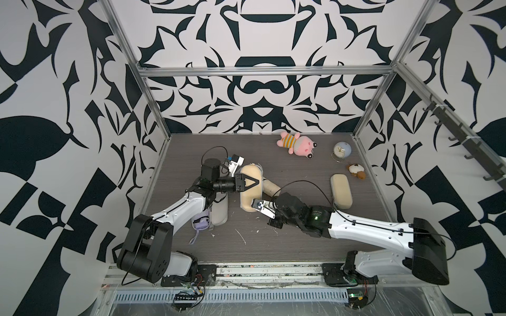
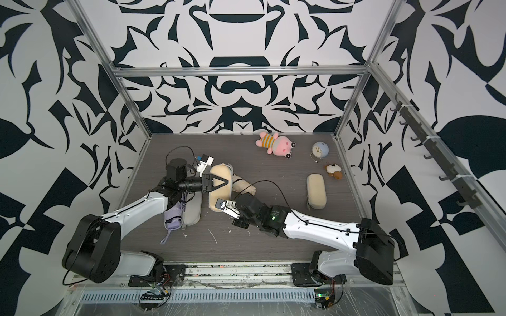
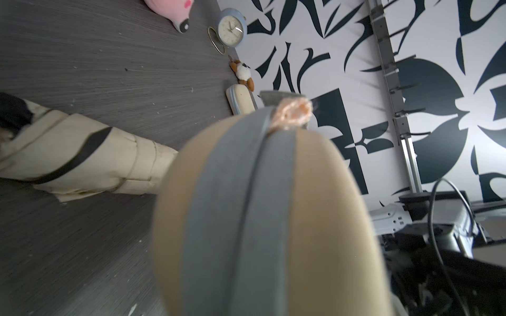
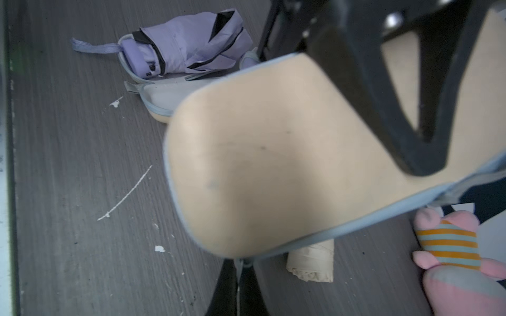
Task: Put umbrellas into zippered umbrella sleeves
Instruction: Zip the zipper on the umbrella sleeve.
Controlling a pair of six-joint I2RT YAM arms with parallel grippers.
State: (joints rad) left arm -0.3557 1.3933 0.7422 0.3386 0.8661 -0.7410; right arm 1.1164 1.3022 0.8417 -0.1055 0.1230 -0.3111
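Note:
A beige zippered umbrella sleeve (image 1: 250, 191) is held off the table at mid-table, closed, with its grey zip edge (image 3: 246, 205) filling the left wrist view. My left gripper (image 1: 254, 184) is shut on its middle, one black finger lying across its top. My right gripper (image 4: 238, 281) is shut on the zip pull (image 4: 246, 264) at the sleeve's near end. A cream umbrella (image 1: 271, 186) lies on the table just behind it. A lavender umbrella (image 4: 186, 46) rests in an open sleeve (image 4: 164, 95) with its pale lining up, by the left arm. Another closed beige sleeve (image 1: 341, 191) lies to the right.
A pink plush toy (image 1: 298, 143), a small round clock (image 1: 342, 150) and a little brown-and-white plush (image 1: 356, 171) sit at the back right. White scraps (image 1: 241, 236) dot the dark table's front. Metal frame posts (image 1: 156, 104) and patterned walls close in on three sides.

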